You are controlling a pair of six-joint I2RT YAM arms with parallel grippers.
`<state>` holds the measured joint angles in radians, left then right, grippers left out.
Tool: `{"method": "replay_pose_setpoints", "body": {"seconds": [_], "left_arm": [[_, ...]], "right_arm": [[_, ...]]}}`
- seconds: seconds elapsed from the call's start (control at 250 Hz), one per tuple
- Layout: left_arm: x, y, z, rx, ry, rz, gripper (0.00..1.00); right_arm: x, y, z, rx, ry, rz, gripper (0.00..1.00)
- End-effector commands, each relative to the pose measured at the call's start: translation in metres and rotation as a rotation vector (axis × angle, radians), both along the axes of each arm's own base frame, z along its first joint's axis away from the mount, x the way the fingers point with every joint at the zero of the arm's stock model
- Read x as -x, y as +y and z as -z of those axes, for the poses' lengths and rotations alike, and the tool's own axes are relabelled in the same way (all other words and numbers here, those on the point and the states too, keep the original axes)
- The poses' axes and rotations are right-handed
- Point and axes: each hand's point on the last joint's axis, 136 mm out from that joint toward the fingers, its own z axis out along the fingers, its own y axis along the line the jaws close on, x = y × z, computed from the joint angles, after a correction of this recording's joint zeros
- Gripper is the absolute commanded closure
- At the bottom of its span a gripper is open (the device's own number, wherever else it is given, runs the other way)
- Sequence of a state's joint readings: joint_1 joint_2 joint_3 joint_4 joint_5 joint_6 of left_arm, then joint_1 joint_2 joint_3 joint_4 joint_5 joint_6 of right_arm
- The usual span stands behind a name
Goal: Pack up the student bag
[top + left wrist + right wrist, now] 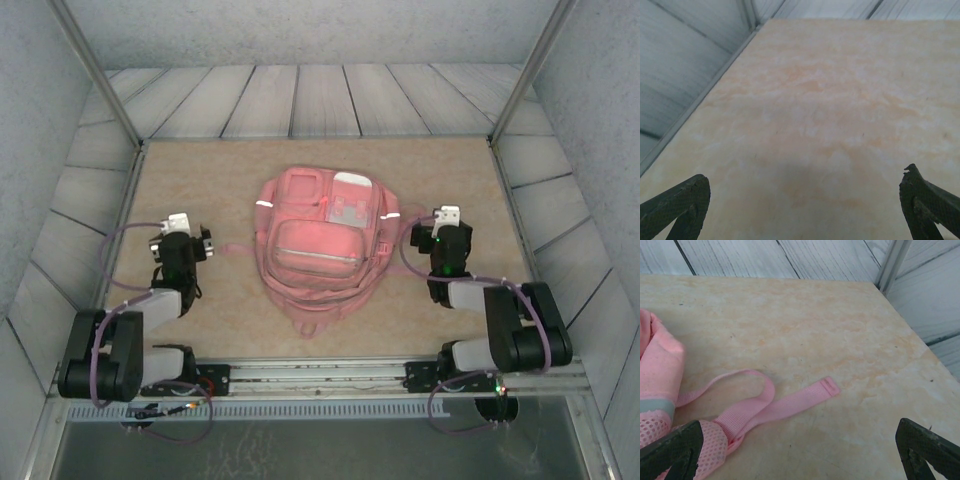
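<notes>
The student bag (318,245) is a soft pink backpack lying flat in the middle of the table, front pockets up, with white reflective strips on its sides. My left gripper (180,223) hovers to the left of it, open, over bare tabletop. In the left wrist view the fingertips (682,202) stand far apart with nothing between them. My right gripper (447,216) is just right of the bag, open and holding nothing. The right wrist view has the bag's side (657,367) at the left and a loose pink strap (795,402) lying on the table ahead of my gripper (800,455).
The beige tabletop (200,180) is boxed in by grey panelled walls (300,100) at the back and both sides. A thin pink strap (237,249) trails left from the bag toward the left arm.
</notes>
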<state>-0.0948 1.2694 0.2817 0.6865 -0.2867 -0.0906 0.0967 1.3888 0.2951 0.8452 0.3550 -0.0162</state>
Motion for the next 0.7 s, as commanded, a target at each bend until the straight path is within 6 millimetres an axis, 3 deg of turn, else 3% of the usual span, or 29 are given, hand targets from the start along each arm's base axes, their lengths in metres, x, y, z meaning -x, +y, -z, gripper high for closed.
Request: {"method": "replay_pose_setpoints", "body": {"seconds": [0.0,0.076,0.16,0.216,0.288,0.368,0.456,0.695], "left_arm": [[-0.023,-0.009,-0.035,-0.019,-0.143,0.077,0.00],[-0.026,-0.016,-0.032,-0.042,-0.157,0.125,0.00],[-0.026,-0.016,-0.014,-0.050,-0.177,0.126,0.00],[-0.034,-0.013,-0.019,-0.073,-0.236,0.108,0.00],[-0.041,-0.012,-0.003,-0.032,-0.076,0.118,0.00],[-0.051,-0.004,-0.007,0.029,-0.132,0.129,0.00],[-0.050,-0.002,-0.002,0.054,-0.058,0.137,0.00],[-0.051,-0.004,-0.003,0.048,-0.072,0.148,0.00]], "right_arm": [[-0.010,0.007,-0.020,-0.017,-0.159,-0.046,0.00],[-0.011,0.002,-0.017,-0.013,-0.196,-0.025,0.00],[-0.013,0.001,-0.012,-0.025,-0.154,-0.014,0.00],[-0.014,-0.001,-0.013,-0.024,-0.167,-0.007,0.00],[-0.015,-0.003,-0.012,-0.032,-0.157,0.000,0.00],[-0.016,-0.006,-0.010,-0.038,-0.150,0.011,0.00],[-0.016,-0.008,-0.010,-0.049,-0.151,0.017,0.00],[-0.017,-0.008,-0.011,-0.049,-0.154,0.017,0.00]]}}
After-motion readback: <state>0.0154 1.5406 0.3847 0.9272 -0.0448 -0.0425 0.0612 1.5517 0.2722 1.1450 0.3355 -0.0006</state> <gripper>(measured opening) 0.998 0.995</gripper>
